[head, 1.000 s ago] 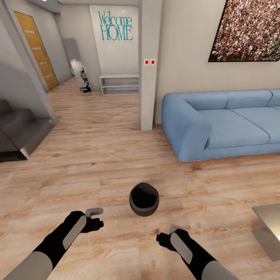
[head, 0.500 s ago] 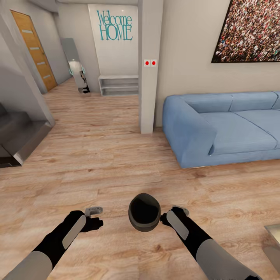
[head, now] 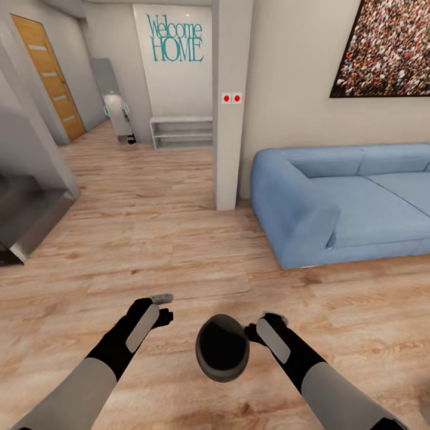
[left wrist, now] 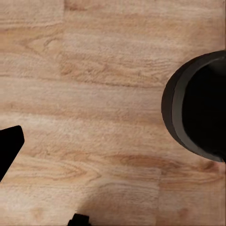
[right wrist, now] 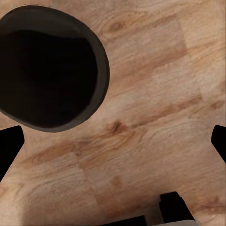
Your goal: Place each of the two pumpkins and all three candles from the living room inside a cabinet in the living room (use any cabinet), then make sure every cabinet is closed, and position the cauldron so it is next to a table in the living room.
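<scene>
Black round wide-mouthed cauldron [head: 221, 348] on plank floor [head: 149, 239] between grippers | right gripper [right wrist: 115, 141] spread wide (wrist view) | left gripper [head: 162, 306]: cannot tell

Cauldron [head: 222, 348] on plank floor [head: 149, 239] between both claws; right claw [head: 270, 317] not touching.

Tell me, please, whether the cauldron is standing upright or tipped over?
Upright: the cauldron sits on the floor with its round mouth facing up, and the right wrist view looks straight down into its dark hollow.

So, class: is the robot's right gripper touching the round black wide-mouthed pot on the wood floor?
Apart. In the right wrist view, bare floor planks separate the round black pot from the right gripper, whose jaws stand wide.
</scene>
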Robot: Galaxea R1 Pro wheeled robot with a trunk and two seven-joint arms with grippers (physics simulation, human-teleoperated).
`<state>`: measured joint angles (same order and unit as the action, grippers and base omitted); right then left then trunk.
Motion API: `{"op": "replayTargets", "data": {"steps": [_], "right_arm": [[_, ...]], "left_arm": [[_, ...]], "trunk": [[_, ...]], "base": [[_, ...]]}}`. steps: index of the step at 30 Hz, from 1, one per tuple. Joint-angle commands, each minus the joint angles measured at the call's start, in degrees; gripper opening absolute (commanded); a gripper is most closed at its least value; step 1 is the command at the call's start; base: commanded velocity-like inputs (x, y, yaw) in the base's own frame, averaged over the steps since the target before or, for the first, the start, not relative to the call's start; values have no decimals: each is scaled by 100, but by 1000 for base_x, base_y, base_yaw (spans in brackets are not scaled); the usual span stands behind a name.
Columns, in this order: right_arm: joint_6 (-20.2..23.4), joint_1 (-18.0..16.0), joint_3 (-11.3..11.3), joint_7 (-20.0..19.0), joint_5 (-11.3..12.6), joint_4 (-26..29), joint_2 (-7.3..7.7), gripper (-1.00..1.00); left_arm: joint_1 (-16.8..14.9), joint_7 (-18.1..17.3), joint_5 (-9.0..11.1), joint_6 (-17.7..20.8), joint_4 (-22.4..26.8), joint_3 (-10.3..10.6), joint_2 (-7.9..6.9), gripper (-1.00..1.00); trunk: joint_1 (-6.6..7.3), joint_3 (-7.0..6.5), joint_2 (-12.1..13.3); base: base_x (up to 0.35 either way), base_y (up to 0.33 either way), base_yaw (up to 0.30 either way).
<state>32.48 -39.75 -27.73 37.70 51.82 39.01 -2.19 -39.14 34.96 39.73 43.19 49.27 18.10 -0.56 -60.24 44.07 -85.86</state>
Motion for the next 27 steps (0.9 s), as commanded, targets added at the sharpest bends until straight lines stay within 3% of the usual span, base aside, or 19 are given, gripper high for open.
{"op": "replayTargets", "data": {"steps": [1,6,10,12,18,22,27], "right_arm": [[10,-5,-22,49,41,6,3,100],[25,-6,-20,72,8,4,-12,100],[21,-6,-22,78,-2,2,-24,100],[17,-6,-22,79,-1,2,-26,100],[13,-6,-22,80,-5,-3,-33,100],[14,-6,-24,85,-5,-7,-43,100],[13,-4,-44,111,-12,-7,-52,100]], "left_arm": [[-5,70,49,-9,-12,16,20,100],[-6,111,66,-146,-97,30,120,100],[-3,118,10,-319,-108,74,379,100],[0,120,-8,-367,-109,88,429,100],[2,118,-2,-431,-131,82,463,100],[-5,71,62,-433,-582,97,544,100],[-6,89,76,-426,-723,55,624,100]], "trunk": [[-3,5,-3],[-3,5,-3],[-3,5,-3],[-3,5,-3],[-3,5,-3],[-3,5,-3],[-3,5,-3]], "base": [[286,0,0],[264,0,0],[200,0,0],[119,0,0],[28,0,0],[3,0,0],[0,0,0]]}}
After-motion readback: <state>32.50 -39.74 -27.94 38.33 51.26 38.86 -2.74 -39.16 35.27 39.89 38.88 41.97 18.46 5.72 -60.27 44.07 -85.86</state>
